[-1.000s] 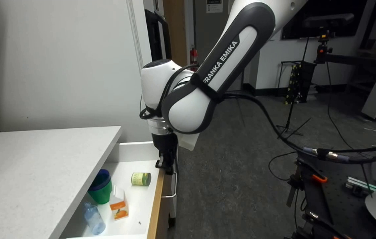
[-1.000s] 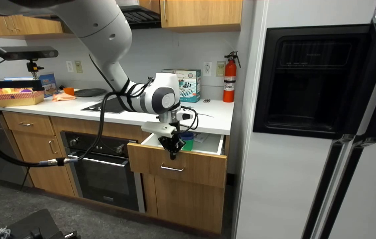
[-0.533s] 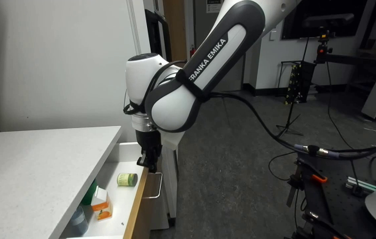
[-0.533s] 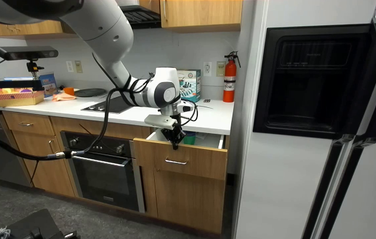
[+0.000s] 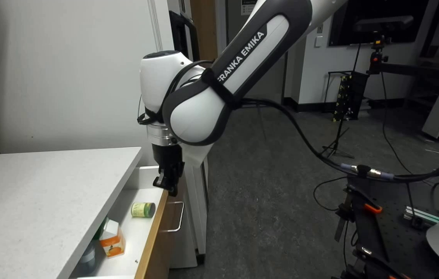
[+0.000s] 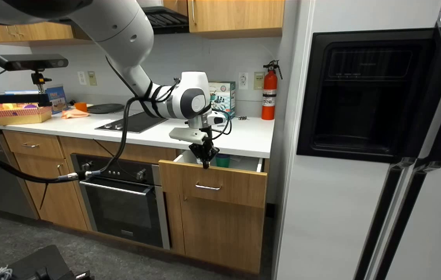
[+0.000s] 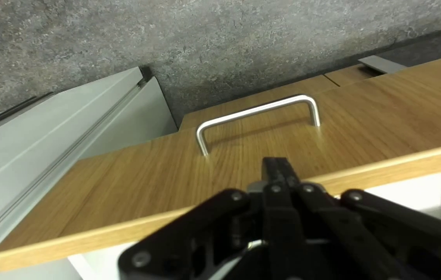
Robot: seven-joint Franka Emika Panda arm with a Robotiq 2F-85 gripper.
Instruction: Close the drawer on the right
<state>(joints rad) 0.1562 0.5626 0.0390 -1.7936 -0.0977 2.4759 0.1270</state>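
The drawer on the right stands partly pulled out from under the white countertop, its light wood front panel [image 6: 239,186] showing in an exterior view. A silver bar handle [image 7: 257,111] spans that panel in the wrist view. My gripper [image 6: 206,166] points down at the panel's top edge, above the handle; its fingers are shut together with nothing between them. In the wrist view the fingertips [image 7: 271,167] overlap the panel's outer face; whether they touch it I cannot tell. Inside the drawer lie a green can [image 5: 143,209], an orange-and-white carton [image 5: 112,240] and a bottle [image 5: 87,260].
A green cup [image 6: 222,160] sits in the drawer, partly under the white countertop [image 5: 49,209]. The fridge [image 6: 337,217] stands close to the drawer's side, and an oven [image 6: 123,210] is on its other side. A red extinguisher [image 6: 269,93] is on the counter.
The drawer has slid inward under the countertop, with the gripper moving along at its front edge. More of the cup and bottle is covered. The gripper has also risen slightly.
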